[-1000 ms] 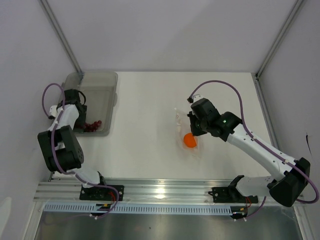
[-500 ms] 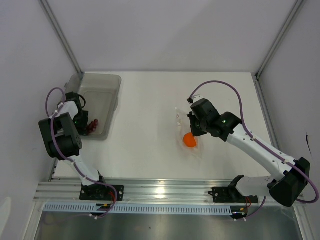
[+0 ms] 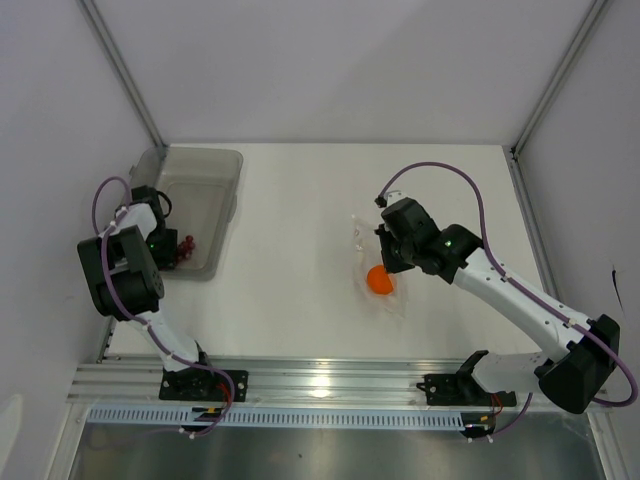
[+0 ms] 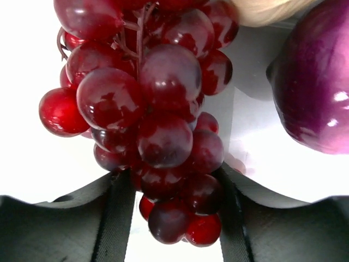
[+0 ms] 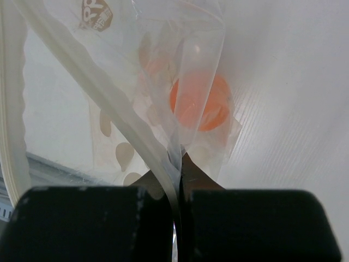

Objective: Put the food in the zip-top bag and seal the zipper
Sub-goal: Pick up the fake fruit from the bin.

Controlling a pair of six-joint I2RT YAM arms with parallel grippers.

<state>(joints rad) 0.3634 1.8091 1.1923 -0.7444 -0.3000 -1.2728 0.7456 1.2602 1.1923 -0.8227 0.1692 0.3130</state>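
Note:
In the left wrist view, a cluster of dark red berries (image 4: 158, 125) hangs between my left gripper's (image 4: 174, 188) fingers (image 4: 117, 218), which touch it on both sides. A purple-red onion (image 4: 316, 87) lies to the right and the whitish garlic (image 4: 267, 11) shows at the top edge. From above, that gripper (image 3: 165, 243) is down in the grey tub (image 3: 205, 190) by the berries (image 3: 187, 248). My right gripper (image 5: 179, 164) is shut on the edge of the zip-top bag (image 5: 163, 82), beside its zipper (image 5: 109, 98). The orange (image 5: 202, 103) sits inside the bag (image 3: 365, 240).
The grey tub stands at the table's far left, close to the left wall. The bag with the orange (image 3: 380, 281) lies mid-table, right of centre. The metal rail (image 3: 320, 380) with both arm bases runs along the near edge.
My left gripper dropped lower into the tub and its jaws narrowed around the berries. The tub shifted slightly. The right arm and the bag have stayed still.

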